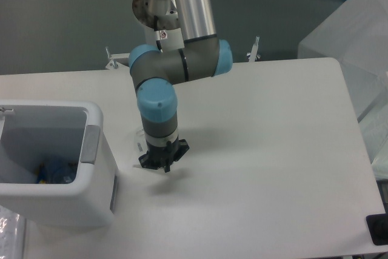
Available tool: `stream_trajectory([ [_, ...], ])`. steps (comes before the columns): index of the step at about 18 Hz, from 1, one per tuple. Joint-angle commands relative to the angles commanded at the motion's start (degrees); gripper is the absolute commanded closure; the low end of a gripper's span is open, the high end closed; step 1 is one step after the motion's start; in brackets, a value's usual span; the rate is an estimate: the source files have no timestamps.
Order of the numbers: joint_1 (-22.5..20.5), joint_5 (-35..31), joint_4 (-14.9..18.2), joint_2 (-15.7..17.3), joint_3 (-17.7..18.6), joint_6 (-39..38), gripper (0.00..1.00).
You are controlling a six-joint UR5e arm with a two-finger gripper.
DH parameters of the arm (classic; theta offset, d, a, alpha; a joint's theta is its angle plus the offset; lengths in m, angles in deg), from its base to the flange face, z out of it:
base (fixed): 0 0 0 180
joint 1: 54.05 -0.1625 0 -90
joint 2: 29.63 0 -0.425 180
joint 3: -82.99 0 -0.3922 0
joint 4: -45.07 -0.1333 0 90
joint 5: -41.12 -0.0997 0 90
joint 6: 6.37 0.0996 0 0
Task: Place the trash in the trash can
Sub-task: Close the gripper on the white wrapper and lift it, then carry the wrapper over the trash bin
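- Surface (260, 150): broad, smooth and white, matte, with rounded corners.
- Trash can (97, 168): boxy white plastic at the left edge, thick rim, grey side panel; something blue low inside, likely the crushed bottle (56, 171), so that piece looks done.
- Gripper (162, 161): black, pointed down just right of the can, close to the surface; opening and hold impossible to tell from here.
- Wrapper (140, 144): thin white-and-clear sliver peeking beside the wrist, not yet binned.
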Motion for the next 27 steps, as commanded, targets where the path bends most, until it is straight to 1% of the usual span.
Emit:
stream_trajectory([
  [2, -2.28, 2.29, 0.00, 1.67, -1.84, 0.00, 1.00],
  [3, -2.81, 3.78, -0.09, 2.46, -3.42, -0.09, 1.00],
  [5, -4.74, 7.73, -0.17, 3.26, -7.89, -0.70, 1.00],
  [7, -6.41, 11.43, -0.61, 3.44, -13.25, -0.97, 1.00],
  [10, -8.26, 13.20, -0.96, 3.44, -19.59, -1.76, 1.00],
  [13, -8.35, 13.55, -1.14, 3.88, -24.51, -2.37, 1.00],
  [14, -8.01, 13.73, -1.32, 4.05, -25.40, -2.63, 1.00],
  [16, -7.48, 13.81, -1.49, 5.63, -27.07, -2.37, 1.00],
  [19, -5.64, 13.81, -2.55, 6.25, -29.09, -2.29, 1.00],
  [21, -2.66, 13.81, -2.55, 7.65, -28.23, -2.02, 1.00],
  [23, -0.19, 13.73, -2.64, 8.35, -27.52, -2.02, 1.00],
  [24, 0.52, 13.81, -2.64, 8.45, -27.78, -2.37, 1.00],
  [27, 5.96, 13.64, -2.64, 8.53, -26.82, -2.29, 1.00],
])
